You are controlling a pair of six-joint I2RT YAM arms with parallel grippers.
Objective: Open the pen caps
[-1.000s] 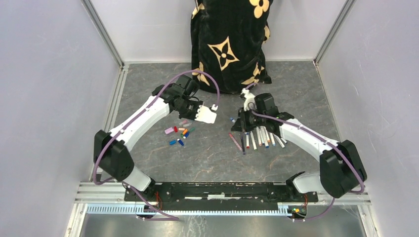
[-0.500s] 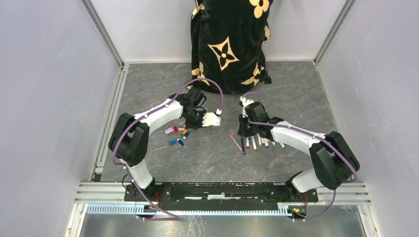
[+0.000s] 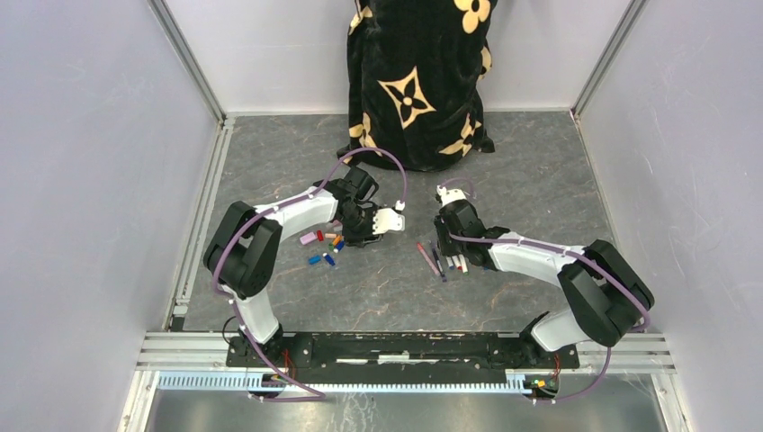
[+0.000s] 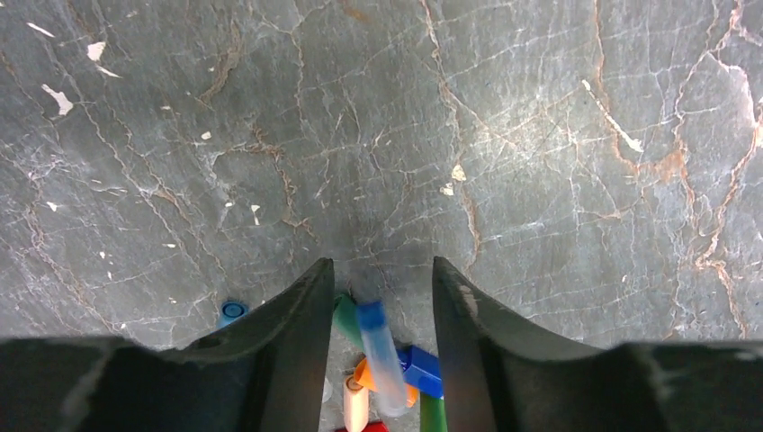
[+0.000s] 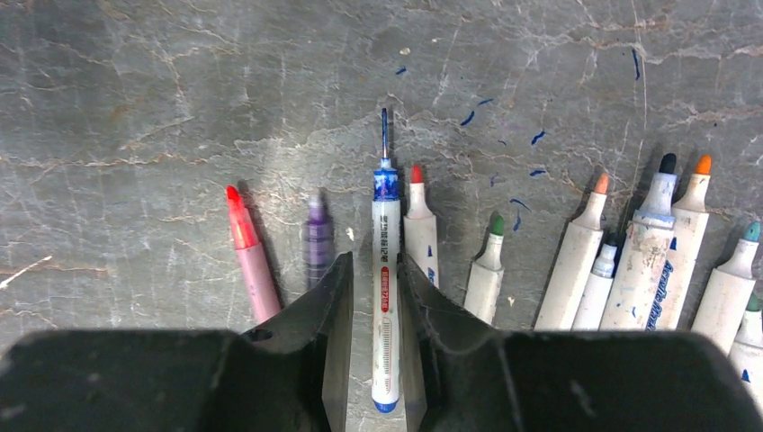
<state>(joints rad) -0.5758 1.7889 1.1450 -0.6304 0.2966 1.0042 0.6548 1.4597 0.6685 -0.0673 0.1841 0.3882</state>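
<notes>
The left gripper (image 4: 382, 265) stands with its jaws well apart over the pen caps (image 4: 423, 369). Deep between the fingers lie a pale cap, an orange one and a blue one, bunched together. A green cap (image 4: 346, 319) lies close along the inside of one finger. A blurred clear cap with a blue end (image 4: 378, 346) sits mid-gap, apparently touching neither finger. A light blue cap (image 4: 232, 312) lies just outside that same finger. Past the tips runs the veined grey table (image 4: 504, 135).

The right gripper (image 5: 374, 261) has its jaws narrow, one on either side of a white pen with a fine blue tip (image 5: 387, 306). A strip of table shows between the barrel and one finger, so the pen is not clamped. The barrel carries a small red label and fine print, too small to read, and the tip reaches beyond the fingertips.

Outside one finger lie a blurred purple pen (image 5: 318, 243) and a pink pen (image 5: 247, 256). Outside the other, the rest of the pens (image 5: 576, 270) lie in a row, uncapped, with their tips pointing away. The orange-tipped marker (image 5: 646, 270) bears blue lettering that seems to begin "Acrylic". Blue ink flecks (image 5: 504, 153) dot the table beyond.

Farthest off stands a black bag (image 3: 418, 81) printed with tan flower shapes.
</notes>
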